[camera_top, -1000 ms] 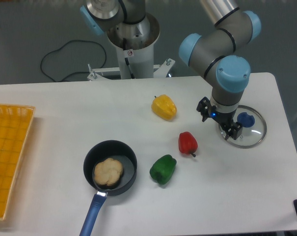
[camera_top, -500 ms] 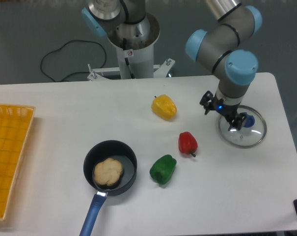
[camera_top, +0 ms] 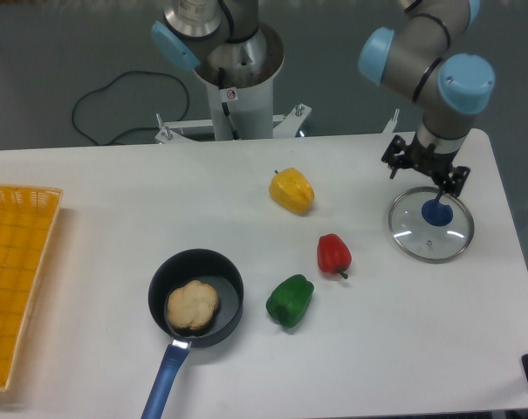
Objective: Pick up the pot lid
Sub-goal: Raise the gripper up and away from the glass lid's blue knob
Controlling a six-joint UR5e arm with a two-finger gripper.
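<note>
The gripper point(camera_top: 425, 178) is at the upper right, around the far edge of the pot lid in the image. Its two fingers are spread apart, with nothing held between them. The pot lid point(camera_top: 414, 242) is a round, clear disc with a pale rim, lying on the table. Its blue knob point(camera_top: 437, 212) shows just below the fingers. How high the fingertips are above the lid, I cannot tell.
A black pan point(camera_top: 155, 292) with a blue handle holds a tan, rounded item point(camera_top: 192, 305). Yellow point(camera_top: 291, 190), red point(camera_top: 333, 254) and green point(camera_top: 290, 301) peppers lie mid-table. An orange-yellow crate point(camera_top: 24, 279) stands at the left, and a black cable point(camera_top: 128, 74) lies behind.
The gripper has moved right and toward the top of the image, uncovering more of the lid and its blue knob. The lid and the peppers have stayed put.
</note>
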